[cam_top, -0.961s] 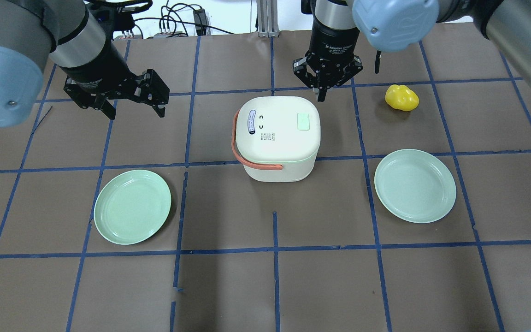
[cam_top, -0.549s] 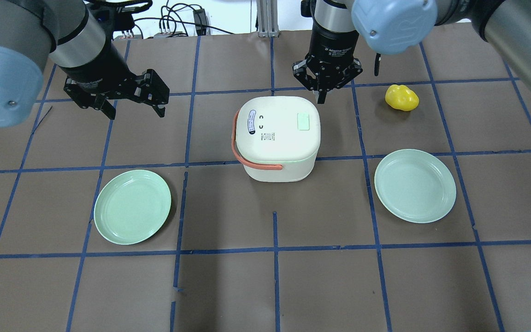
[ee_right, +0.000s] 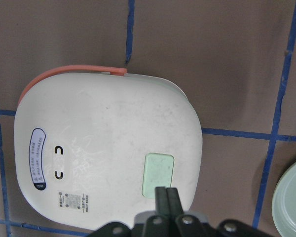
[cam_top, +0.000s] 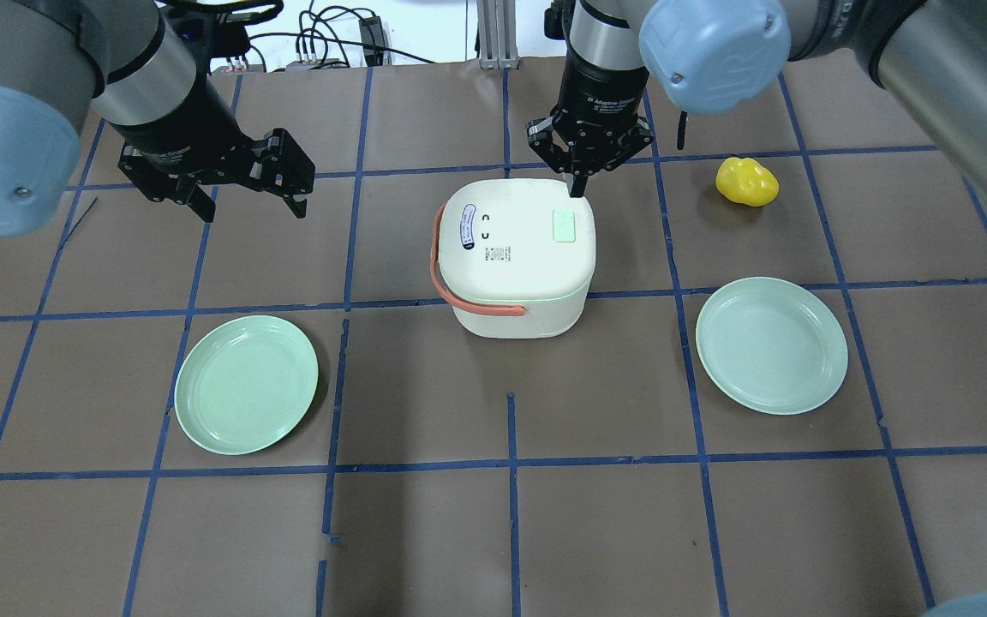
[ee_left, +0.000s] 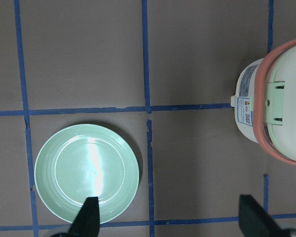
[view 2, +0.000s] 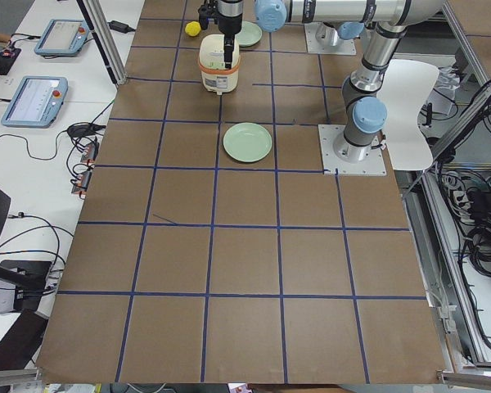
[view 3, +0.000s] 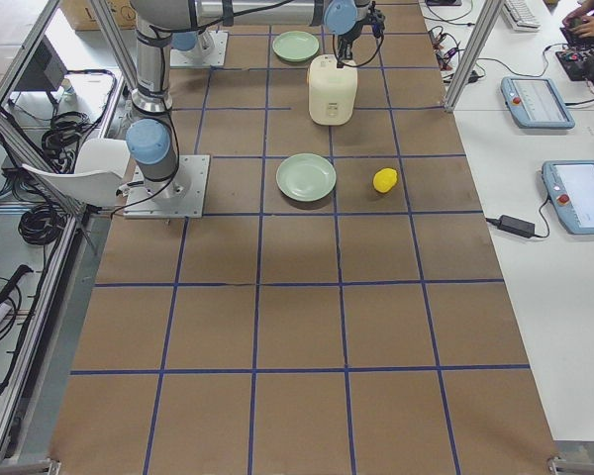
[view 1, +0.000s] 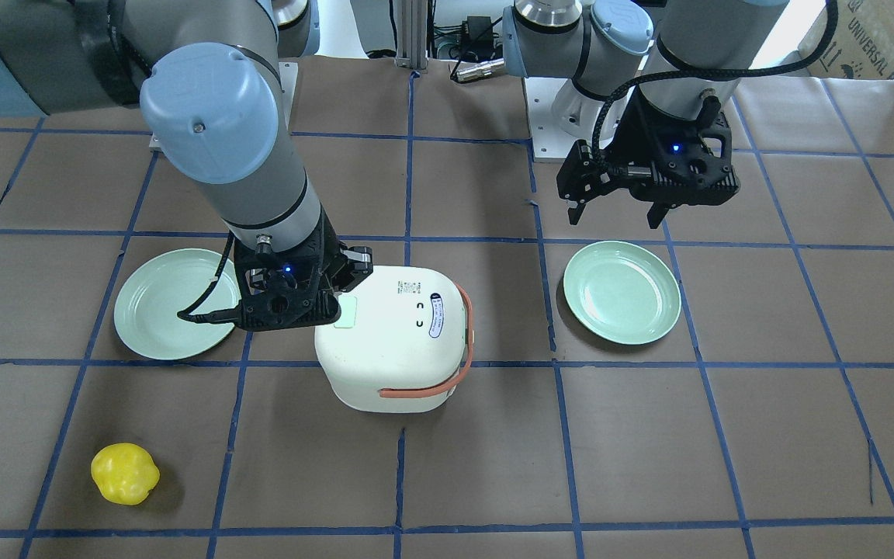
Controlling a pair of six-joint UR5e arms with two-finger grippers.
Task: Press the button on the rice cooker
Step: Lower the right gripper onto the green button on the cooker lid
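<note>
The white rice cooker with an orange handle stands mid-table; its lid carries a pale green button. My right gripper is shut, empty, and points down over the lid's far edge, just behind the button. In the right wrist view the shut fingertips sit at the edge of the button; I cannot tell if they touch it. My left gripper is open and empty, well to the left of the cooker. The left wrist view shows the cooker at its right edge.
A green plate lies front left of the cooker and another green plate front right. A yellow lumpy object lies to the right of the right gripper. Blue tape lines cross the brown table cover.
My right gripper has moved left and in over the cooker's lid, from beside its far right corner to just behind the green button. The left arm has not moved.
</note>
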